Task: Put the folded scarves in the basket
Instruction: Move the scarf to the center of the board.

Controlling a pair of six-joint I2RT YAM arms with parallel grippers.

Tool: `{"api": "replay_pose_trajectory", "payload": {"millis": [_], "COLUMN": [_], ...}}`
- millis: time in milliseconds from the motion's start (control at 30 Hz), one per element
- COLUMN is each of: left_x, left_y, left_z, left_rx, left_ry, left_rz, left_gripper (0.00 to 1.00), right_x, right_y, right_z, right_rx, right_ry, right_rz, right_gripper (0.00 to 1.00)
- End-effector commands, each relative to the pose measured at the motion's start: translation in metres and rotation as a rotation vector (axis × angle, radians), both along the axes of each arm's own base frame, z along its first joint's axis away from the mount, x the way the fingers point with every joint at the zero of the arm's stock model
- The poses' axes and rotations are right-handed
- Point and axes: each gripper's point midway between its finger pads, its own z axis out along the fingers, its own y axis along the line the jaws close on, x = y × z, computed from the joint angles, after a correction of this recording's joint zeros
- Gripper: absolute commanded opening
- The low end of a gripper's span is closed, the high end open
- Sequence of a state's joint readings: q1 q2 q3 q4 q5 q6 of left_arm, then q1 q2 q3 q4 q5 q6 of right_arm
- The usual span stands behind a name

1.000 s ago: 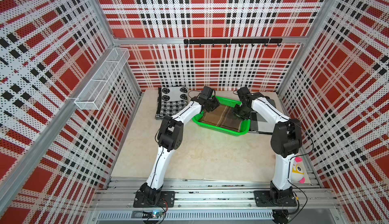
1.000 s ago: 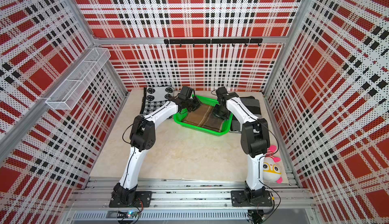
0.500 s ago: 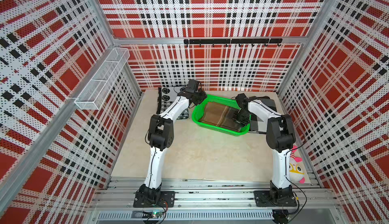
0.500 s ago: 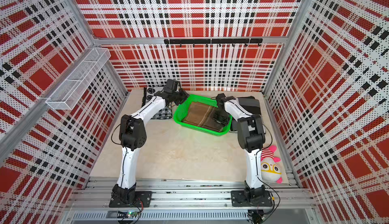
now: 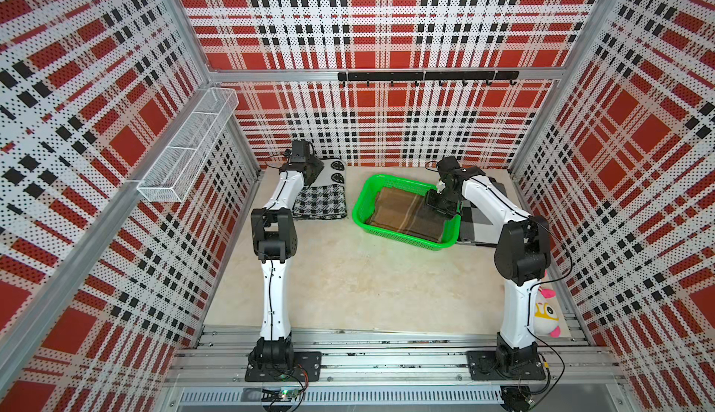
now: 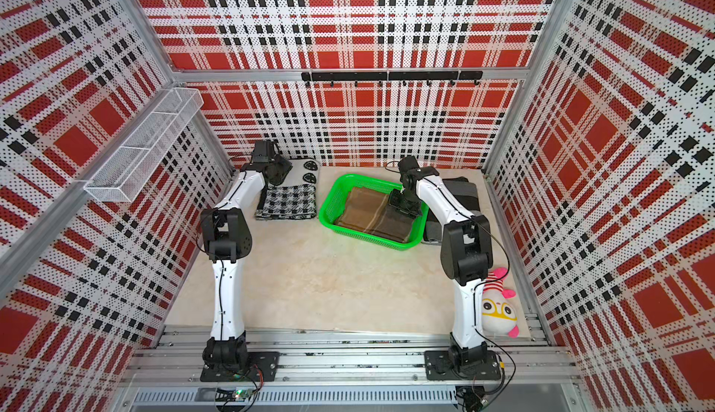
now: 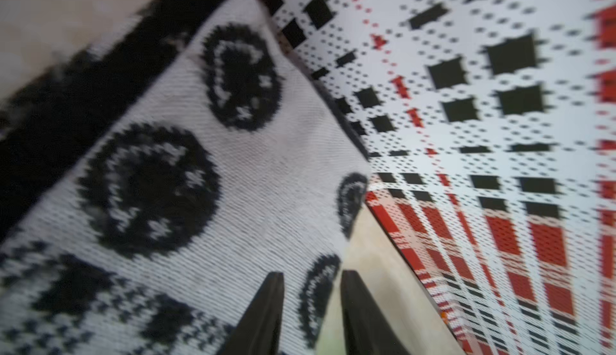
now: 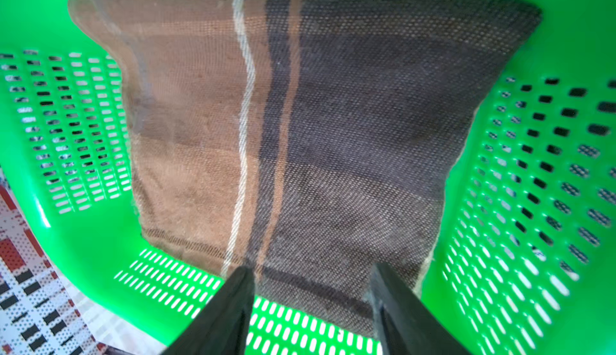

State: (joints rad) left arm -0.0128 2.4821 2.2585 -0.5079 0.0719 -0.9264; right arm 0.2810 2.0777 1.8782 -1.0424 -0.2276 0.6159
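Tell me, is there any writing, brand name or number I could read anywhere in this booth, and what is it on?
No text can be read anywhere.
black-and-white scarf: round black motifs, blurred; no letters can be made out.
brown striped scarf in the green basket: stripes only, no label shows.
plush toy: a face, no writing.

Enclosure: three perforated panel walls [image 5: 387,23] printed in red, white and black plaid, joined by aluminium corner posts [image 5: 183,23]. Fittings: a long white wire-mesh rack [image 5: 189,147] mounted on the left wall; a black hook rail [image 5: 425,76] across the back wall. Base: a beige marbled desk [image 5: 367,274], evenly lit, fronted by aluminium rails [image 5: 387,356].
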Motion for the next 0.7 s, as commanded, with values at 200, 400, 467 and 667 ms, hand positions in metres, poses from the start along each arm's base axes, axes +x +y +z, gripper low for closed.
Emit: {"api": "replay_pose_trajectory", "payload": {"millis": [200,400,467,667], "left_x": [-0.080,-0.144,-0.166,-0.220], "left_y": [0.027,0.008,-0.003,-0.041], "left_z": [-0.074,-0.072,-0.072,-0.073], "left_rx": [0.109,0.055,0.020,-0.073], "left_ry": [0.263,0.301,0.305,0.343], "left_rz": [0.027,0.048,0.053,0.054], "left_gripper": [0.31,0.30,0.29,0.29], "right_x": [-0.006,-0.019,-0.014,0.008], "right_y": [0.054,0.072,0.076,0.101], "right_z": [0.041,0.020,0.012,0.002], "right_rx": [0.020,0.042,0.057,0.122], "right_ry": [-0.160,-0.126,-0.131,-0.123], "right_rz": [0.269,0.317,0.316,0.318], "right_gripper": [0.71,0.71,0.71,0.71]}}
